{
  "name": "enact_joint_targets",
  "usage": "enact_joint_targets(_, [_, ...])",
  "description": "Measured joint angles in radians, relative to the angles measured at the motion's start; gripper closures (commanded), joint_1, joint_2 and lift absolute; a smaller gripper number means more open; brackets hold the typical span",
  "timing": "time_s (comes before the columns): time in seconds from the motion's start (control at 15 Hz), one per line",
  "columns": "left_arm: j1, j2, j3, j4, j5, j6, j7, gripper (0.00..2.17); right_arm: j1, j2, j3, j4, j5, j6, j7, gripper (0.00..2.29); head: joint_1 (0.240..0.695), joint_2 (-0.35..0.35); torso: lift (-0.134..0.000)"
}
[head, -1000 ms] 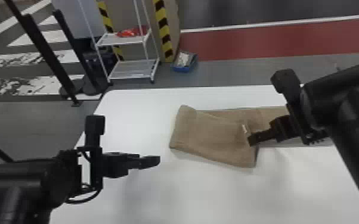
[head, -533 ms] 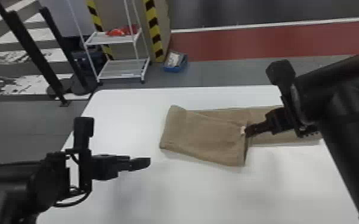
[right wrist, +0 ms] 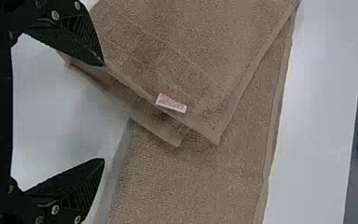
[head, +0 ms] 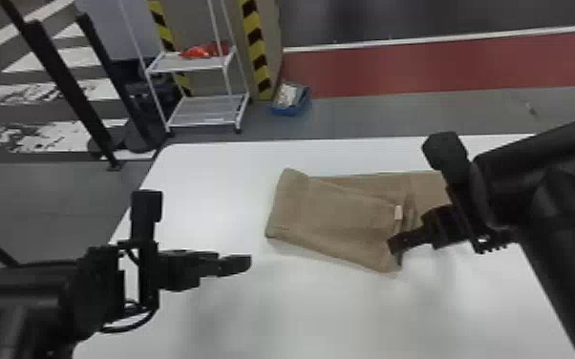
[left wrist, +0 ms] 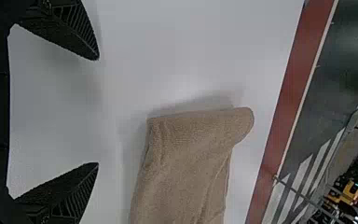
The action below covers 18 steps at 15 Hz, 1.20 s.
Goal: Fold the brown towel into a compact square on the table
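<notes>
The brown towel (head: 344, 215) lies on the white table, its left part folded over at a slant onto a strip running right beneath my right arm. At the folded layer's near right corner is my right gripper (head: 396, 248). In the right wrist view my right gripper (right wrist: 103, 112) stands open, one finger against the towel's edge, near a small white tag (right wrist: 171, 103). My left gripper (head: 248, 264) is left of the towel, apart from it. Open and holding nothing, my left gripper (left wrist: 98, 112) faces the towel's rounded fold (left wrist: 233, 126) in the left wrist view.
The white table (head: 301, 310) extends in front of the towel and to its left. Behind it on the floor stand a white shelf rack (head: 205, 112) and a blue bin (head: 291, 107). Dark posts rise at the left.
My right gripper has shifted toward the near side along the towel's folded edge. The head view has shifted slightly, and the left gripper looks about the same relative to the table.
</notes>
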Motion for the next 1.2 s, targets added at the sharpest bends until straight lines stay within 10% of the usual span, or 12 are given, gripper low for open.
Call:
enact_joint_targets(0.4, [0.0, 0.002, -0.005, 0.001, 0.0, -0.003, 0.0, 0.08, 0.009, 0.0, 0.025, 0.048, -0.038, -0.145, -0.006, 0.53, 0.695, 0.246, -0.128])
enact_joint_targets(0.73, [0.002, 0.003, -0.005, 0.006, 0.0, -0.006, 0.0, 0.08, 0.009, 0.0, 0.032, 0.049, -0.053, -0.193, -0.003, 1.49, 0.695, 0.258, -0.128])
enact_joint_targets(1.2, [0.002, 0.01, -0.002, 0.023, 0.005, -0.025, 0.0, 0.08, 0.027, 0.0, 0.023, 0.035, -0.054, -0.305, 0.009, 1.65, 0.695, 0.268, -0.128])
